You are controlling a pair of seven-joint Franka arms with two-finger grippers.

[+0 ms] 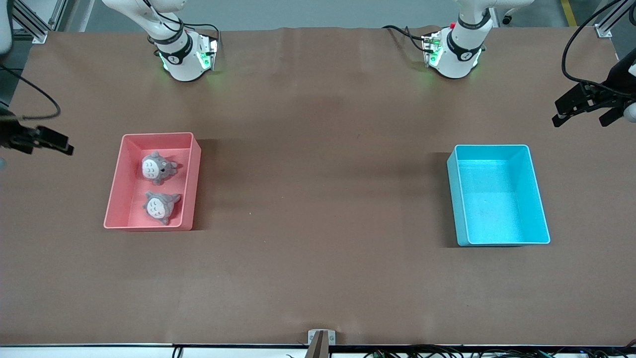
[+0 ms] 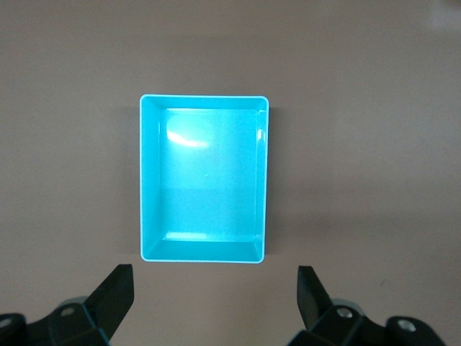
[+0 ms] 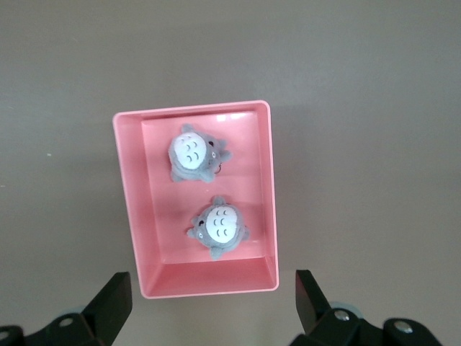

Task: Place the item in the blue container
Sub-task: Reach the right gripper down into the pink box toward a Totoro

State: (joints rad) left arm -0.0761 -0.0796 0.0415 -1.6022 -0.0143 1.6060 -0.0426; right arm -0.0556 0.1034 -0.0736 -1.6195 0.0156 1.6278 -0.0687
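Two grey plush toys with white bellies lie in the pink bin (image 1: 113,199) toward the right arm's end of the counter (image 1: 318,199): the first toy (image 1: 158,167), and the second toy (image 1: 161,206) nearer the front camera. Each appears light, soft and compressible; grip across the round body, not an ear. The blue bin (image 1: 540,209), empty, sits toward the left arm's end. The right gripper (image 3: 209,303) hangs above the pink bin, jaws spread. The left gripper (image 2: 216,295) waits above the blue bin, jaws spread.
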